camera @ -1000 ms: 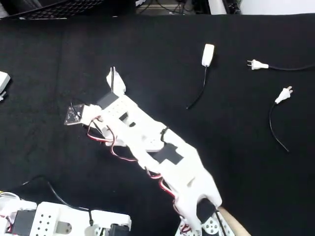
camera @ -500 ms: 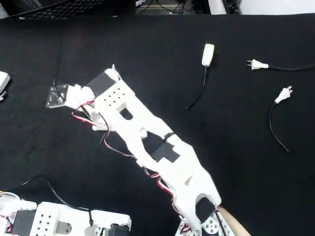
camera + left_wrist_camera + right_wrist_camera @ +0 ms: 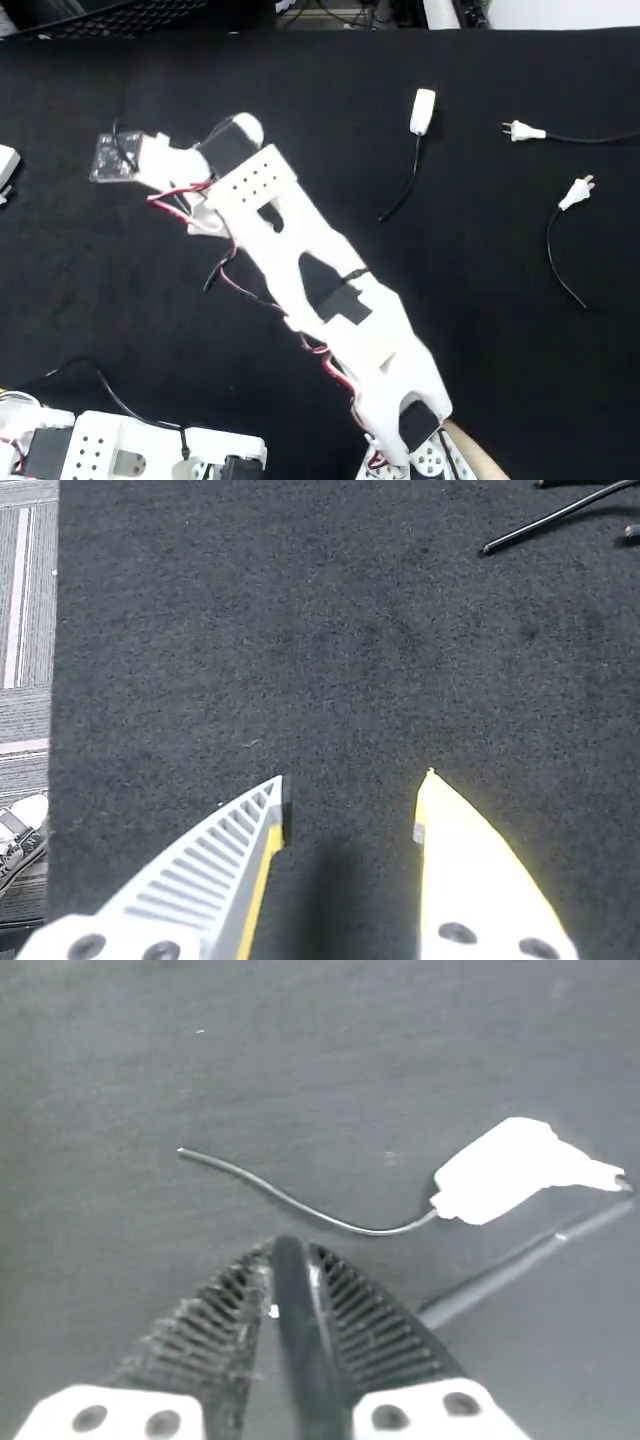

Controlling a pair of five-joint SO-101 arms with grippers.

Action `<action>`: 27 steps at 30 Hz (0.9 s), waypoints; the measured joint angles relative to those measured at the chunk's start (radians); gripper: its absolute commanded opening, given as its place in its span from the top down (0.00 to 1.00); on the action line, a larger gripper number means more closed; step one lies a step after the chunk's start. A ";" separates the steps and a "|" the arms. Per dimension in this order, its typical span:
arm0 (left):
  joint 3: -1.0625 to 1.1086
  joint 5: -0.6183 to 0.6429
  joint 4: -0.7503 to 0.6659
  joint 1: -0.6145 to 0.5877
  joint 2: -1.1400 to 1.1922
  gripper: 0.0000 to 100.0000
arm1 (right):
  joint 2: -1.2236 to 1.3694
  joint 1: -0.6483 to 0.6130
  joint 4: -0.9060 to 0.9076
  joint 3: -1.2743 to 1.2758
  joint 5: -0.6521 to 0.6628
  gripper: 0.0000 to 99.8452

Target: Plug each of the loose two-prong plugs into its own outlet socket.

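Note:
Two white two-prong plugs [image 3: 521, 130] [image 3: 577, 191] on black cords lie at the far right of the black table. A white socket piece [image 3: 423, 110] with a black cord lies at the back centre. My right arm [image 3: 300, 270] stretches diagonally toward the far left. Its gripper [image 3: 288, 1250] is shut, with a dark strip between the jaws; I cannot tell if that strip is a cord. Just beyond the fingertips lies a white plug-like piece [image 3: 505, 1182] on a thin dark cord. My left gripper [image 3: 350, 785] stands open above bare cloth.
The left arm's base [image 3: 120, 445] sits folded at the near left corner. Another white object [image 3: 5, 168] pokes in at the table's left edge. A black cord end [image 3: 550, 518] lies ahead of the left gripper. Striped floor [image 3: 25, 630] shows past the table edge.
The right arm has swung its wrist farther away and to the left across the table. The plugs and the socket piece on the right have not moved.

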 measured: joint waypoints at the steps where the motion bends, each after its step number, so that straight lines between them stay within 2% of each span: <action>1: 0.000 0.000 0.000 0.000 0.000 0.77 | 0.000 0.006 0.002 -0.015 0.000 0.99; 9: 0.000 0.000 0.000 0.000 0.000 0.77 | 0.000 0.051 0.003 -0.052 0.000 0.99; 16: 0.000 0.000 0.000 0.000 0.000 0.77 | -0.048 0.147 0.005 -0.072 0.000 0.99; 23: 0.000 0.000 0.000 0.000 0.000 0.77 | -0.132 0.308 0.005 0.106 0.002 0.99; 27: 0.000 0.000 0.000 0.000 0.000 0.77 | -0.132 0.353 0.005 0.175 0.041 0.99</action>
